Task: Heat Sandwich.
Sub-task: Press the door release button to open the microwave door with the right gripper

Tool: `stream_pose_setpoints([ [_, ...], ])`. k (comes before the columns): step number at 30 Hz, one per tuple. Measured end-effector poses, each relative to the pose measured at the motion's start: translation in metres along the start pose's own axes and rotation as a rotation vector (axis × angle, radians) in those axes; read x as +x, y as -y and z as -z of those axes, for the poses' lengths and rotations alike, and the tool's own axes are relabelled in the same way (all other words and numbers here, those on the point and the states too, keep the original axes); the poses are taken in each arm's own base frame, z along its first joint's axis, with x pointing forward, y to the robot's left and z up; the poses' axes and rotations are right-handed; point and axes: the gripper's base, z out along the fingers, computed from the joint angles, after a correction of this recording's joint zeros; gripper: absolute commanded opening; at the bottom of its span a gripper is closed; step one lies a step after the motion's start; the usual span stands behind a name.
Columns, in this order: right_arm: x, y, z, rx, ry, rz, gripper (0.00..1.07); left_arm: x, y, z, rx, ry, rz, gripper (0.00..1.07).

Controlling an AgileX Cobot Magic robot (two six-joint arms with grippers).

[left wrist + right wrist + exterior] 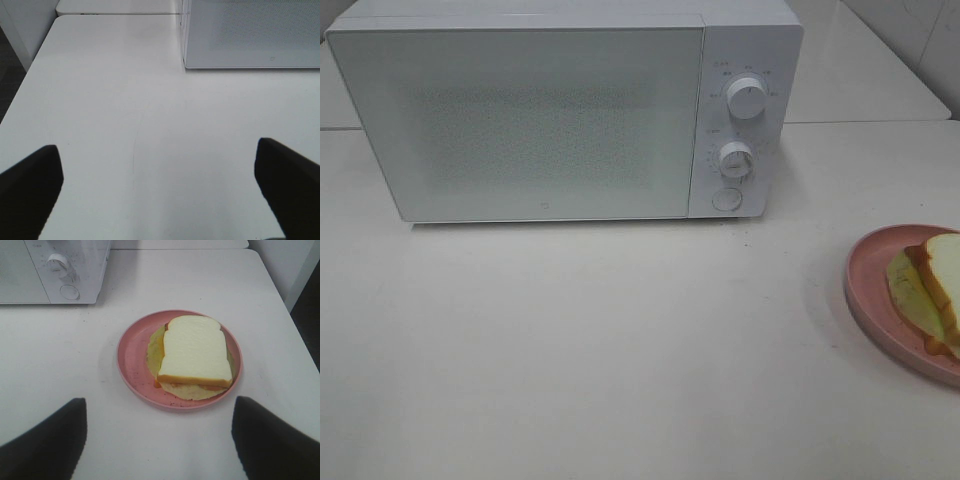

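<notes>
Left gripper [157, 147] hung low over the white table [570, 350] with its two dark fingers [30, 185] spread wide and nothing between them. The right gripper [160, 401] was likewise released, its fingers [50, 440] parted to either side of the near rim of the pink plate [132, 360], above it and gripping nothing.

The table offered a broad bare stretch in front of the microwave [520, 120]. In the left wrist view its outer edge dropped to dark floor on the side away from the oven. In the right wrist view the opposite edge ran close beyond the plate, again with dark floor past it.

The microwave stood at the back of the table with its door [520, 125] closed. The left gripper faced the oven's lower front corner [186, 65].

The plate sat near the table's right side, well apart from the oven and cut by the edge of the high view. The sandwich [195, 350] lay flat on it, white bread uppermost and pale filling showing around the crust.

Two white dials [747, 98] [735, 160] and a round button [726, 199] sat stacked on the oven's right-hand panel.
</notes>
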Motion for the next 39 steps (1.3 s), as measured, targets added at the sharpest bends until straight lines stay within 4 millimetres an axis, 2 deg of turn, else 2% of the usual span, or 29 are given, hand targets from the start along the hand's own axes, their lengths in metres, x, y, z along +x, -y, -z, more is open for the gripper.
stream_pose_setpoints([
  [19, 0.0, 0.0, 0.0, 0.0, 0.0, 0.0, 0.76, 0.0, 0.0, 0.0, 0.0, 0.0, 0.0, 1.03],
  [25, -0.008, 0.0, 0.005, -0.002, 0.037, -0.001, 0.76, 0.0, 0.0, 0.0, 0.0, 0.0, 0.0, 1.03],
  [28, -0.013, 0.0, 0.003, -0.003, 0.031, 0.001, 0.76, 0.0, 0.0, 0.0, 0.0, 0.0, 0.0, 1.03],
  [32, -0.027, -0.002, -0.011, -0.003, -0.015, 0.009, 0.76, 0.0, 0.0, 0.0, 0.0, 0.0, 0.0, 1.03],
  [39, -0.04, -0.005, -0.025, -0.007, -0.027, 0.016, 0.76, 0.0, 0.0, 0.0, 0.0, 0.0, 0.0, 1.03],
])
